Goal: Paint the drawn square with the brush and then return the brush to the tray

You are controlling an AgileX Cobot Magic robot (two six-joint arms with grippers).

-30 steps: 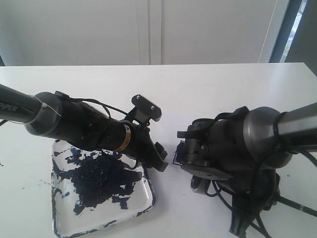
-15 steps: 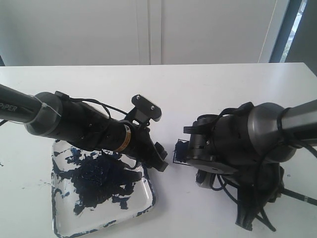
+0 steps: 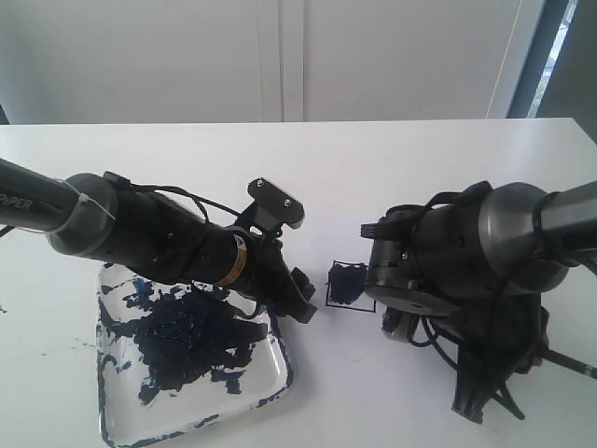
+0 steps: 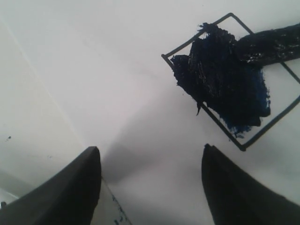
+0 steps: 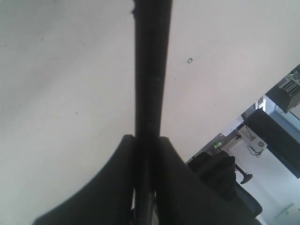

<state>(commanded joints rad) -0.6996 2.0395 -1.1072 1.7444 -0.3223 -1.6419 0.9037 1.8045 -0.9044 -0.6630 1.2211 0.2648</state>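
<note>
The drawn square (image 3: 351, 286) lies on the white table between the two arms, with much of its inside smeared dark blue (image 4: 225, 84). In the right wrist view, my right gripper (image 5: 146, 139) is shut on the black handle of the brush (image 5: 152, 70). The brush's paint-coated tip (image 4: 272, 44) rests on the square's far side. My left gripper (image 4: 150, 150) hangs open and empty a short way from the square, beside the tray's corner (image 3: 303, 301). The tray (image 3: 140, 415), blotched with dark blue paint, sits under the left arm.
The right arm's cables (image 3: 485, 392) trail over the table at the near right. Small paint specks (image 3: 42, 350) mark the table left of the tray. The table's far edge (image 3: 298, 121) meets a white wall.
The right arm has drawn back to the right, uncovering more of the painted square. The left arm has not moved.
</note>
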